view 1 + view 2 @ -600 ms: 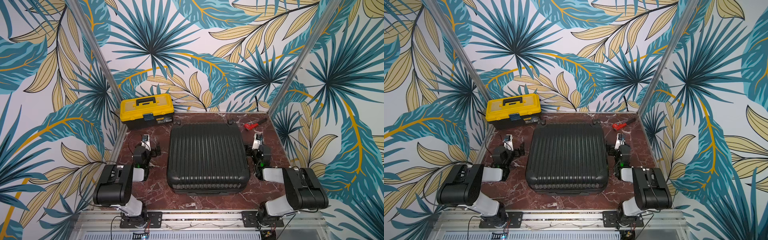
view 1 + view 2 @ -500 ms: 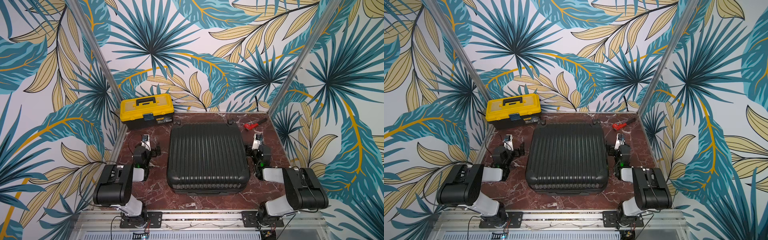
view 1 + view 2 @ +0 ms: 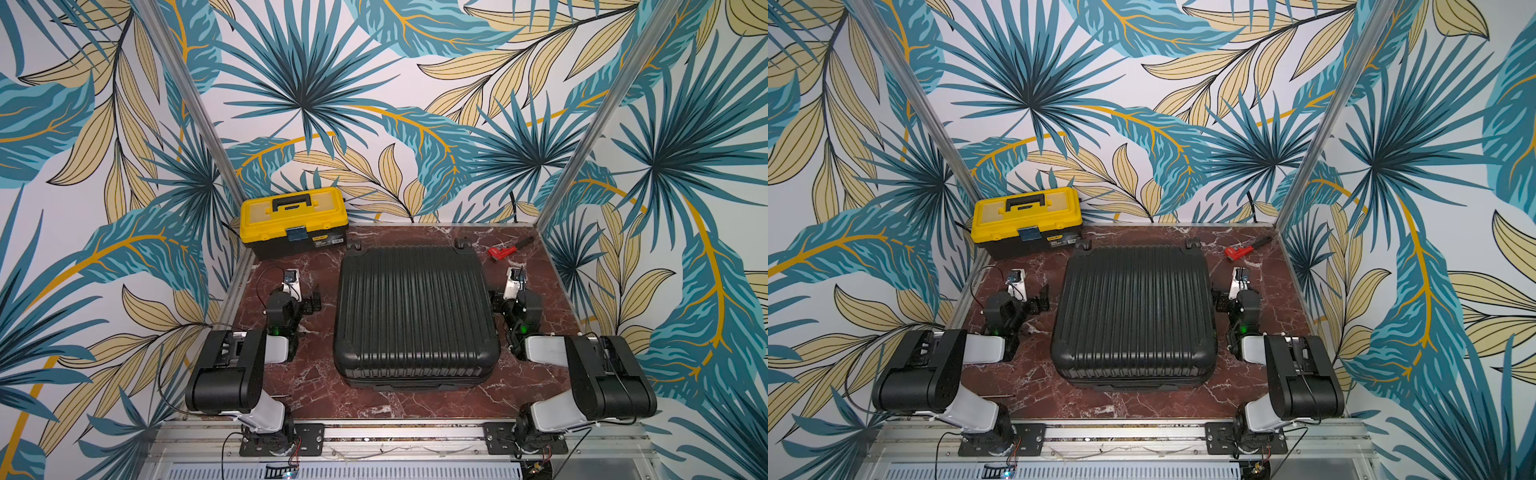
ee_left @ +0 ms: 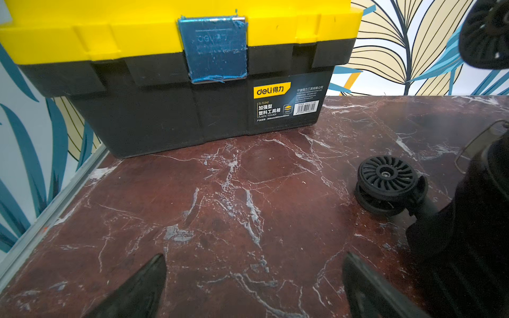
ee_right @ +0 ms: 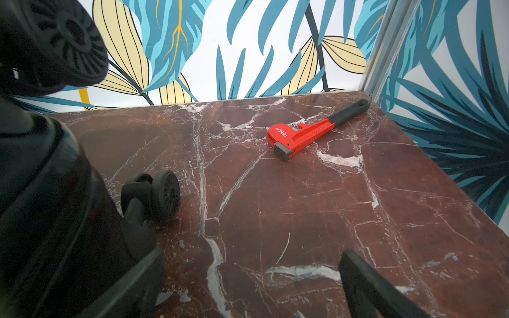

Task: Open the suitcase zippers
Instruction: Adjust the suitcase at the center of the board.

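The black ribbed suitcase [image 3: 415, 316] [image 3: 1133, 311] lies flat in the middle of the marble table, its wheels toward the back wall. The zippers show only as a dark seam [image 3: 415, 376] along its near side; I cannot make out any pulls. My left gripper [image 3: 309, 301] [image 4: 254, 256] rests low beside the suitcase's left side, open, with only bare marble between its fingers. My right gripper [image 3: 496, 301] [image 5: 252, 252] sits close against the right side, also open and holding nothing. Each wrist view catches a suitcase wheel [image 4: 385, 181] [image 5: 162, 195].
A yellow-and-black toolbox [image 3: 293, 222] [image 4: 179, 82] stands at the back left, ahead of the left gripper. A red wrench [image 3: 505, 249] [image 5: 303, 135] lies at the back right. Patterned walls and metal rails enclose the table [image 3: 316, 386] on three sides.
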{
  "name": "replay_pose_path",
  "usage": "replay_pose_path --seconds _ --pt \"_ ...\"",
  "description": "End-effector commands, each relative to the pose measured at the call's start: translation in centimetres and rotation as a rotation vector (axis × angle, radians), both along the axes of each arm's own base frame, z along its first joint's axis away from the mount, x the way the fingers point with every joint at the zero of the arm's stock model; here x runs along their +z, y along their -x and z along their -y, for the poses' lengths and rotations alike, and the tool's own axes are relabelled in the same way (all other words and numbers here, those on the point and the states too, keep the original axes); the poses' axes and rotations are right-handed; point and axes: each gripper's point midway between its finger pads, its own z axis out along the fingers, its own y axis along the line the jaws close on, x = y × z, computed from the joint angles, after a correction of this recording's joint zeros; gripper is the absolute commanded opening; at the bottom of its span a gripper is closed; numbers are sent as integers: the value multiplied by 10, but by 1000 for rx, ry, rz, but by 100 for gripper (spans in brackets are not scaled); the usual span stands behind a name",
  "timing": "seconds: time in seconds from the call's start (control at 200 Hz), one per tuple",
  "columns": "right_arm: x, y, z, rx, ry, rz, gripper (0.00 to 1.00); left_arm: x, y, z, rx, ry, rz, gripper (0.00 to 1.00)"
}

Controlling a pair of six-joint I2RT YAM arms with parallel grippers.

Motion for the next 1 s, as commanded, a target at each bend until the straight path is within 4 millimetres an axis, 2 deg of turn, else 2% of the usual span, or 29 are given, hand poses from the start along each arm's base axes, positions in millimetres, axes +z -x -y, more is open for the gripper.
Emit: replay_pose_path --seconds 0.0,0.26,0.295,0.33,0.405,0.445,0.551,0.611,0.641,0.736,0.801,0.836,0.871,0.926,0.991 --pt "-2 -2 -4 16 5 -11 99 12 -4 -1 0 2 25 99" --pt "0 0 -4 17 5 4 100 13 -4 0 4 -8 28 99" --pt "1 2 -3 14 7 12 99 16 -4 4 -15 -15 37 99" --pt "10 5 -6 25 10 44 100 26 -4 11 -47 -31 62 99" --pt "45 17 -10 10 50 71 100 47 -1 26 -78 -89 66 99" --pt "73 24 -10 -23 49 98 100 63 2 34 -85 -130 87 99" --pt "156 50 -14 -57 -11 207 99 132 20 70 -170 -147 277 99" --pt "198 68 -20 -40 -49 273 100 179 39 88 -194 -104 403 99" --pt "214 77 -24 -17 -76 289 99 198 49 90 -175 -74 442 99" --pt "256 101 -36 44 -196 301 99 240 85 107 -202 40 455 99" --pt "272 113 -36 31 -320 267 100 246 105 121 -254 93 356 99" --pt "268 120 -33 -13 -402 193 99 250 116 127 -270 149 302 99" --pt "266 128 -31 -53 -484 127 100 242 125 126 -251 216 201 99" --pt "249 144 -29 -117 -544 -11 100 223 139 119 -196 317 3 99" --pt "253 149 -40 -49 -535 -36 99 218 154 117 -193 343 -119 99"
